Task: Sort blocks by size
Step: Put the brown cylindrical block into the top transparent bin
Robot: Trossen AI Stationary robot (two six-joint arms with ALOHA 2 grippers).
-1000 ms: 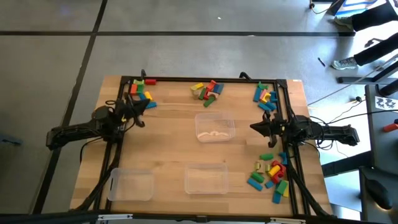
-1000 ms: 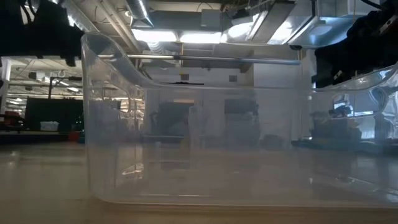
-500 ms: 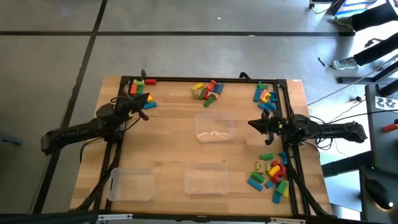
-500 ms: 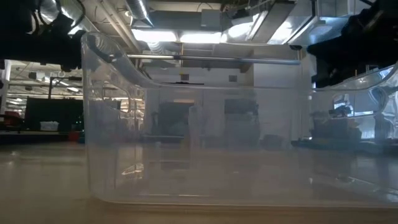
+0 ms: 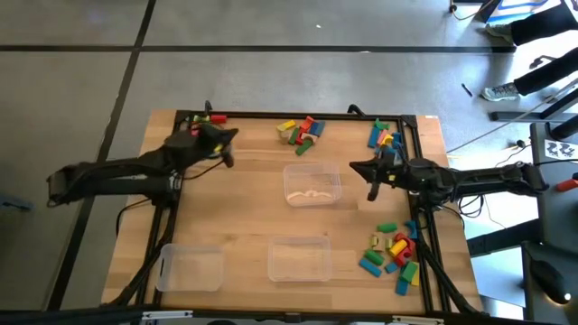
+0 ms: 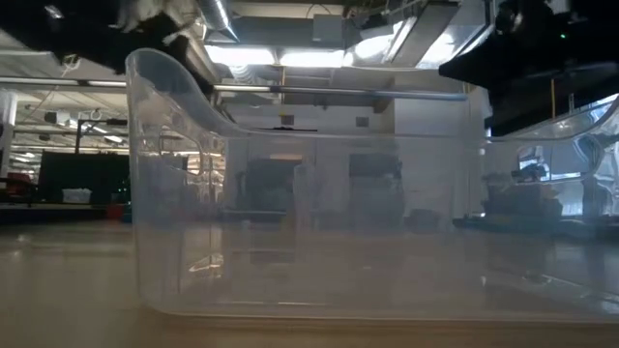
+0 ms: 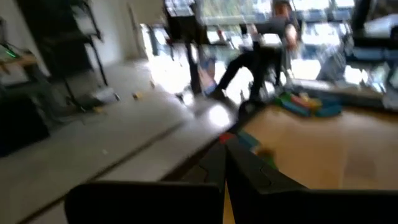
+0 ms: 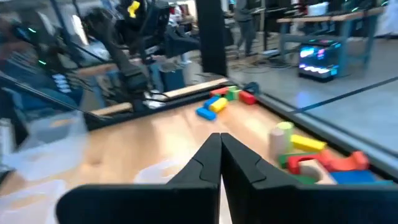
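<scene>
Sorting looks barely begun. The blocks lie in four loose heaps on the table: far-left corner, far middle, far-right corner, and near-right edge. Three trays sit on the table: middle tray holds something pale, too faint to name; the near-left tray and near-middle tray look empty.

Left gripper hovers just beside the far-left heap, fingers pressed together, nothing held. Right gripper hangs between the middle tray and the far-right heap, likewise closed, empty.

Nearly all blocks left to sort.
</scene>
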